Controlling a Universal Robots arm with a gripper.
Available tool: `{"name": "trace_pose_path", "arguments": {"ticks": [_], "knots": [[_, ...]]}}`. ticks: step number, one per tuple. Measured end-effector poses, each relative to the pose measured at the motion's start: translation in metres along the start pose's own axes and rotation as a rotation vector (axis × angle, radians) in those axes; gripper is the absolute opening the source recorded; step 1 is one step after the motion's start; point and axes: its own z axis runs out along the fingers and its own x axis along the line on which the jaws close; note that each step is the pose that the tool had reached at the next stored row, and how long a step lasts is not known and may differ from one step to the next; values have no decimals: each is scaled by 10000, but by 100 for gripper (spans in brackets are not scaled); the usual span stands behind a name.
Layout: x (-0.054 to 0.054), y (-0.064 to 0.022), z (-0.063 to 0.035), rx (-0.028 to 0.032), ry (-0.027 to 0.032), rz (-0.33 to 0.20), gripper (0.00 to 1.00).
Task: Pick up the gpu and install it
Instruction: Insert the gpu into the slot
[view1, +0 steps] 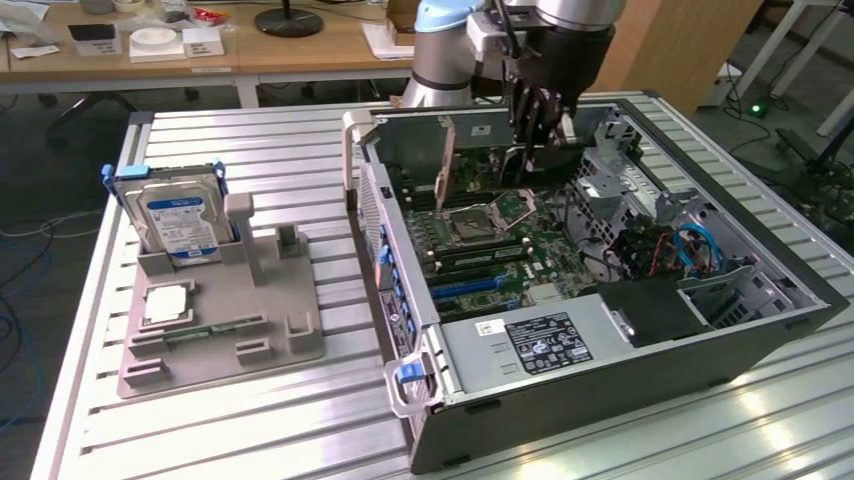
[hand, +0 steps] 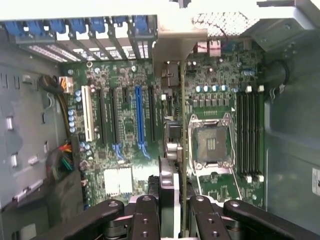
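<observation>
The gripper (hand: 172, 204) clenches the graphics card (hand: 182, 125) edge-on over the motherboard (hand: 125, 130), between the blue slot (hand: 139, 117) and processor socket (hand: 212, 144), apart from the case walls (hand: 292, 150).

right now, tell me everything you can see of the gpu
The gpu is a thin green circuit card seen edge-on, with dark parts on one face and a flat silver metal bracket at one end. It stands upright inside the open computer case, over the motherboard, between the expansion slots and the empty processor socket. The hand is shut on it, one finger on each face. Whether its lower edge sits in a slot cannot be seen.
</observation>
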Motion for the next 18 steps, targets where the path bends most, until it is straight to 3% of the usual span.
{"name": "trace_pose_path", "arguments": {"ticks": [3,11,18], "knots": [[5,43,30,-1,0,1,28],[92,43,41,-1,-2,4,28],[112,113,96,-8,-19,-161,28]]}}
